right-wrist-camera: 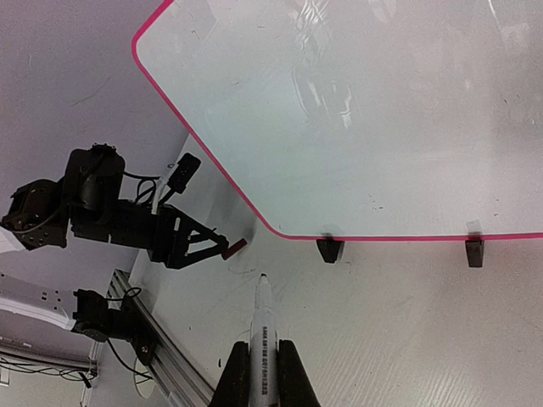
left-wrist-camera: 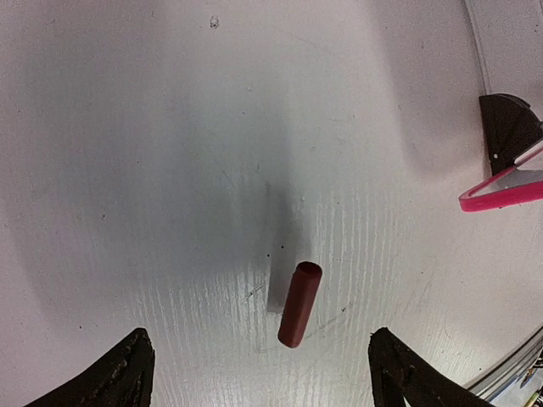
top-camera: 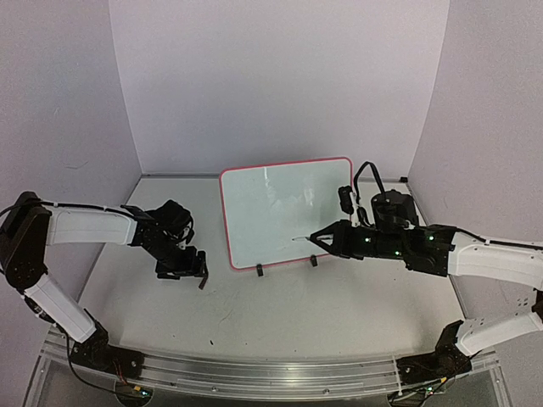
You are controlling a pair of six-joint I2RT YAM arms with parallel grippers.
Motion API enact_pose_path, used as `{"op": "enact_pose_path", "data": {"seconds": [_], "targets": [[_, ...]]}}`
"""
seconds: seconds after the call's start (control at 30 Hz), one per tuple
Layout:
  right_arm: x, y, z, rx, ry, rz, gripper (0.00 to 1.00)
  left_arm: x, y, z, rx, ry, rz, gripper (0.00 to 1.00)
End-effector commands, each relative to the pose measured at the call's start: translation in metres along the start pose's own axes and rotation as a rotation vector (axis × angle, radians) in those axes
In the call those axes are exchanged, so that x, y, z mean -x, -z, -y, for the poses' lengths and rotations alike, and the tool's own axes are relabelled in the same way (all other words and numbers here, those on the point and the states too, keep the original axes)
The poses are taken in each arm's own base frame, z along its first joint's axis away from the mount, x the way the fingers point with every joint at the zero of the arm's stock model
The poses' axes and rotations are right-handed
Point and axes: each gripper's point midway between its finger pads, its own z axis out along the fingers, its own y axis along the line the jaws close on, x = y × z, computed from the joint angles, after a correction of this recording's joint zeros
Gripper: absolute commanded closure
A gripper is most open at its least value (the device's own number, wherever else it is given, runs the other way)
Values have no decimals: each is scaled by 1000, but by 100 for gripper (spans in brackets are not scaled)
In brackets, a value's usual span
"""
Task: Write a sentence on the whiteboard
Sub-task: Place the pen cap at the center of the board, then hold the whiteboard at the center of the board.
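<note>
right pincer (right-wrist-camera: 263,377) clamped on a white marker pen (right-wrist-camera: 263,335), barrel print unreadable.
red-rimmed white rectangular whiteboard (top-camera: 284,212) stands on the pale counter (top-camera: 280,318); left pincer (left-wrist-camera: 259,365) spread apart around a red cylindrical cap (left-wrist-camera: 299,303).

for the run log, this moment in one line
right gripper: shut on marker | tip short of whiteboard | no writing | left gripper: open over red cap

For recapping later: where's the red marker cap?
Left wrist view: the red cap lies on the table between the fingers of the open left gripper, left of the whiteboard's near-left corner.
</note>
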Motion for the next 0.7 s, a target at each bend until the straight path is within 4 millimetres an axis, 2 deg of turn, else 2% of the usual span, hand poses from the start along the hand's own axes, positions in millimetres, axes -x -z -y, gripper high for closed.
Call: {"op": "enact_pose_path", "data": {"seconds": [0.0,0.17,0.33,0.5,0.57,0.67], "targets": [[3,5,-4,19,14,16,100,14,16,8,-29,-13,73,12],[4,6,-9,34,37,13,100,22,36,9,-37,-18,148,11],[7,12,-26,96,102,2,100,36,79,16,-68,-72,254,10],[13,18,-42,127,173,-19,100,54,134,47,-174,-270,306,10],[16,17,-48,137,195,-29,100,64,158,69,-240,-388,321,10],[20,11,-57,156,218,-44,100,76,178,96,-323,-518,331,11]]}}
